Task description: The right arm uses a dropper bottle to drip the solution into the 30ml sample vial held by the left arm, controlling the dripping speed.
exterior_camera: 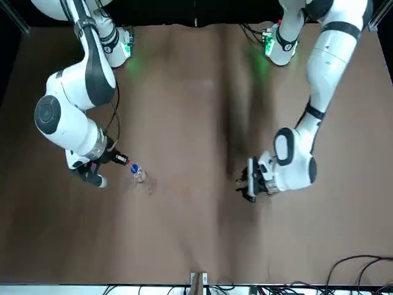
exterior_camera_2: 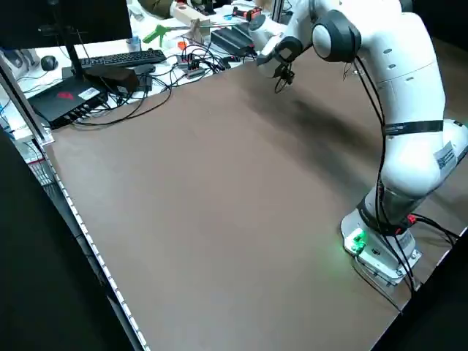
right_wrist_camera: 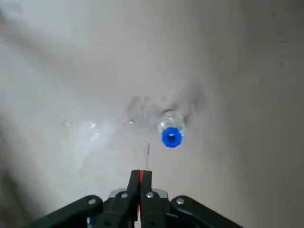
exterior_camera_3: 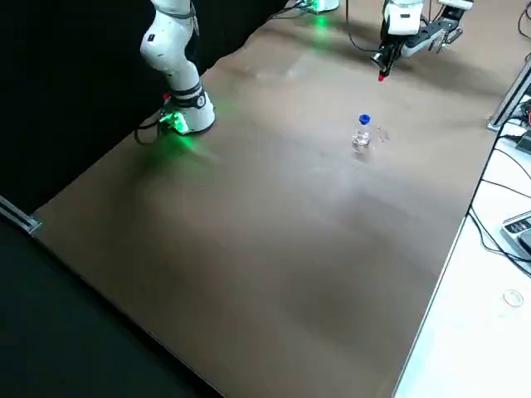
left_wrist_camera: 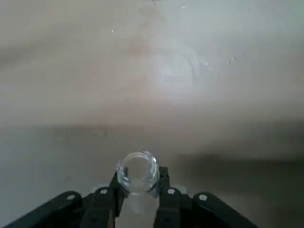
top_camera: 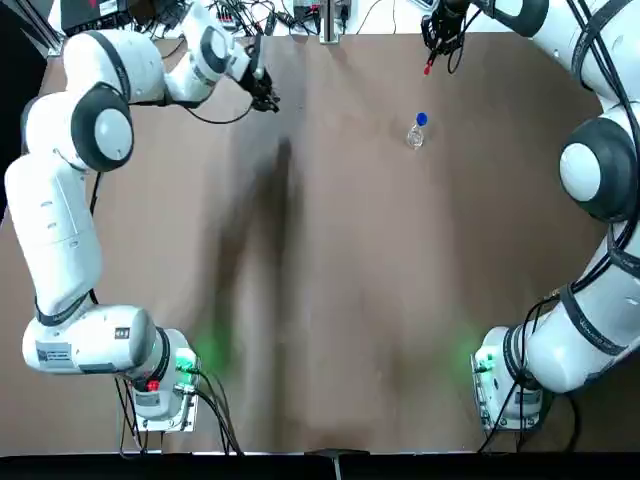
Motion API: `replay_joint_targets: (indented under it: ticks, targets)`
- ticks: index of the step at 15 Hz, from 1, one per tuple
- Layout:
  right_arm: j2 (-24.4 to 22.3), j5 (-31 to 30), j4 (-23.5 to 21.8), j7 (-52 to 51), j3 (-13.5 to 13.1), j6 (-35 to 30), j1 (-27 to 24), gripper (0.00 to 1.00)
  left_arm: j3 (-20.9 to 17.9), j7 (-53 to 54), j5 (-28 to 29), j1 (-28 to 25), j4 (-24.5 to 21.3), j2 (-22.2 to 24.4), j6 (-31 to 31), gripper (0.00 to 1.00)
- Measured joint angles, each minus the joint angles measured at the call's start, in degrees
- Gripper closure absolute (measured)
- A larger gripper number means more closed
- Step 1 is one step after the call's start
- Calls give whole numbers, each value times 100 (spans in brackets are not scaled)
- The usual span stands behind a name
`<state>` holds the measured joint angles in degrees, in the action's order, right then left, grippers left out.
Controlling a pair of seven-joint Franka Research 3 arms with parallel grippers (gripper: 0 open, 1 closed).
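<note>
The left wrist view shows what the top view barely hints at: the left gripper [left_wrist_camera: 141,183] has its fingers a little apart, closed on the clear sample vial [left_wrist_camera: 137,172], its round open mouth facing that camera. And over to the right wrist view! The right gripper [right_wrist_camera: 140,178] is pinched nearly together on the red-bulbed dropper [right_wrist_camera: 142,175], thin tube pointing out past the fingertips, near the blue-collared bottle [right_wrist_camera: 171,129]. From overhead, the bottle stands on the brown table [top_camera: 340,330], just beside the right gripper, the left gripper well apart. The solution? Cannot tell.
</note>
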<state>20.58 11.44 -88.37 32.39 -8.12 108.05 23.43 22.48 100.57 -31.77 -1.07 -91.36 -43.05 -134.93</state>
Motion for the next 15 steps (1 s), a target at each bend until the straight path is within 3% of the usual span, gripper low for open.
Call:
replay_joint_targets:
  ticks: [9, 15]
  targets:
    - [40, -306, -326, 4, 6, -57, -30, 97, 38, 1714, 0, -1448, -52, -92, 1066, 69]
    - [39, -318, -354, 4, 16, -55, -8, 97, 40, 2362, -1, -1832, -81, -423, 1212, 69]
